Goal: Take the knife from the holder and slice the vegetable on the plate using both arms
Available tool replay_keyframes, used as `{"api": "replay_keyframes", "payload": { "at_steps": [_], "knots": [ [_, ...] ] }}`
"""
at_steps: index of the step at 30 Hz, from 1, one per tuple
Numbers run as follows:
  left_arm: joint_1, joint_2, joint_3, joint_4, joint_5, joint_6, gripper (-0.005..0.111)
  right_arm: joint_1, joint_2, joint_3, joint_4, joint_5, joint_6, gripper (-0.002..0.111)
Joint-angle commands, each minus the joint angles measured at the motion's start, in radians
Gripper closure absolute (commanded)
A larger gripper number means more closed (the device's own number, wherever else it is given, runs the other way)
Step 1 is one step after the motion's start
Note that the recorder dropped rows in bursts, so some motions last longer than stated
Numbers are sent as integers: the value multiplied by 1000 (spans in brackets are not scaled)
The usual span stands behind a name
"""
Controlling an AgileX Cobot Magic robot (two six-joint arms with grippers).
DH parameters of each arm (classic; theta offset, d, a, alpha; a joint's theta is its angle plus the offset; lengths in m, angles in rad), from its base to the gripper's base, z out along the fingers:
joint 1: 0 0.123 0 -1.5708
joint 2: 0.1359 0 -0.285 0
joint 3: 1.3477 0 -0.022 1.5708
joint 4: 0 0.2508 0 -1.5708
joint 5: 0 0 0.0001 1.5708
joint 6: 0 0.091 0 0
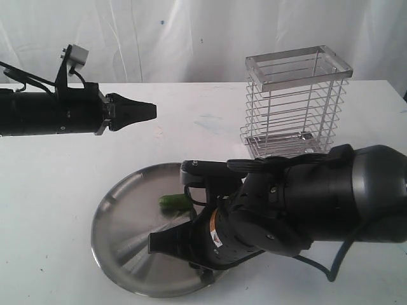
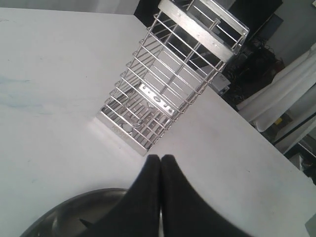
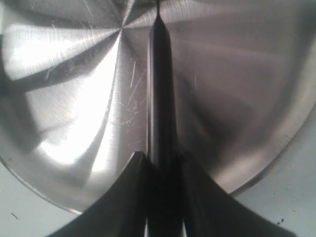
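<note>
Snugly inside right hand (image 3: 162, 157), knife (image 3: 160, 74).

Exterior camera looks across the desk (image 1: 51, 190) from slightly above. Left wrist faces the holder (image 2: 173, 84). Right wrist hangs close over the plate (image 3: 74, 98), which all three views share.

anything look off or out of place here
Nothing stands out: the holder stands upright, the vegetable lies on the plate, and the right gripper holds the knife over it.
</note>
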Motion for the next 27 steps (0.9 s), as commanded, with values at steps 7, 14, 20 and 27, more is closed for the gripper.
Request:
{"api": "replay_keyframes", "payload": {
  "at_steps": [7, 14, 20, 27],
  "knots": [
    [2, -2, 5, -20, 45, 5, 107, 0, 0, -8, -17, -8, 11, 108],
    [-5, 0, 5, -23, 214, 72, 107, 0, 0, -8, -20, -8, 26, 108],
    [-93, 76, 5, -23, 193, 30, 107, 0, 0, -8, -20, -8, 26, 108],
    [-118, 116, 3, -23, 133, 61, 107, 0, 0, -8, -21, -12, 26, 108]
  ]
}}
